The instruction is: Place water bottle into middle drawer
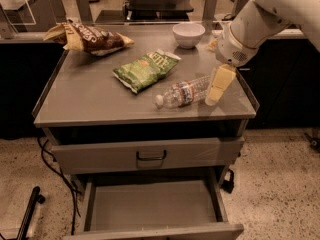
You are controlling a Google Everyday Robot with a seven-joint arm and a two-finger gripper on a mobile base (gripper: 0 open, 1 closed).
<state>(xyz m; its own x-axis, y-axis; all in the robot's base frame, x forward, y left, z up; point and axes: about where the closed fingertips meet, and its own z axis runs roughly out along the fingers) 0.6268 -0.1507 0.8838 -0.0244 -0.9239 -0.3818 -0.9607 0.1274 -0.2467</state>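
The water bottle [182,93] lies on its side on the cabinet top [90,96], white cap toward the front left, label band around its middle. My gripper [216,87] reaches down from the right, at the bottle's base end and touching or overlapping it. The middle drawer [150,204] stands pulled open low at the front, its flat grey floor bare. Above it is a closed grey drawer front with a dark loop handle [151,156].
A green chip bag [145,69] lies just left of the bottle. A brown chip bag [87,38] lies at the back left and a white bowl [188,34] at the back. Black cables [55,164] hang left of the cabinet.
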